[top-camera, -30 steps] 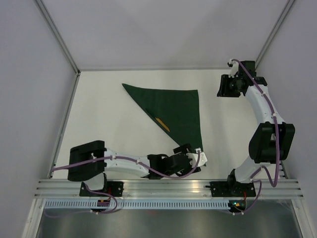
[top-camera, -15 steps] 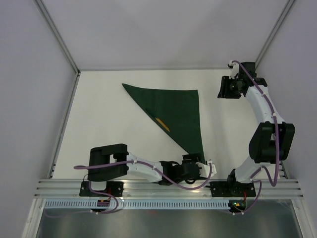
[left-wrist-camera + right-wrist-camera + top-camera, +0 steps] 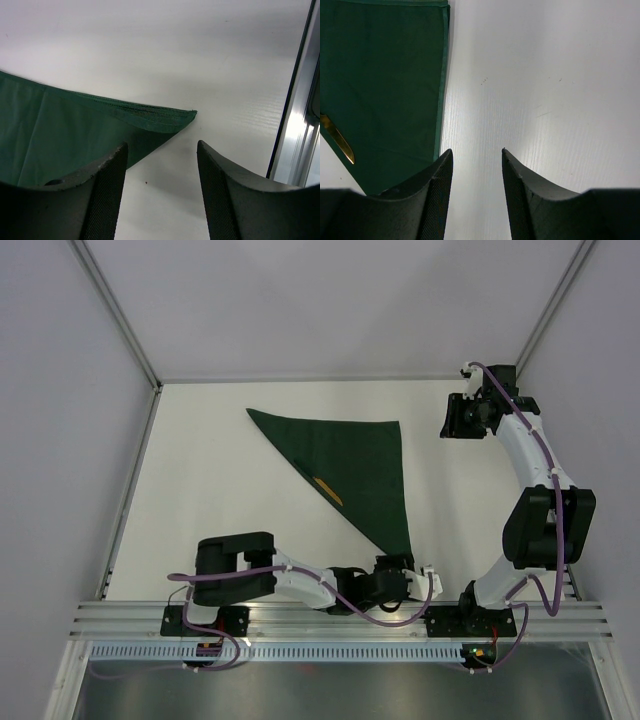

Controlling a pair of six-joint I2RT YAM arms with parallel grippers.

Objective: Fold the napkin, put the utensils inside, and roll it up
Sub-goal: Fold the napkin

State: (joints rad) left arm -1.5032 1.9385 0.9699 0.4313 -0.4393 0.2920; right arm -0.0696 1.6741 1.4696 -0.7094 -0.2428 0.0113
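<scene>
The left end effector (image 3: 162, 167), released and empty, sits just short of the near corner of the napkin (image 3: 60, 135). The napkin is a dark green cloth folded into a flat triangle with stacked hems. An orange knife (image 3: 327, 490) lies along its slanted edge. The right end effector (image 3: 476, 165), also released, hovers beside the napkin's far right corner.

No lettering, label, brand, number or sign can be read in any view. Nothing legible stands on the napkin (image 3: 360, 465), on the white table (image 3: 220, 500), or on the aluminium rail (image 3: 300, 625) at 6 o'clock.
</scene>
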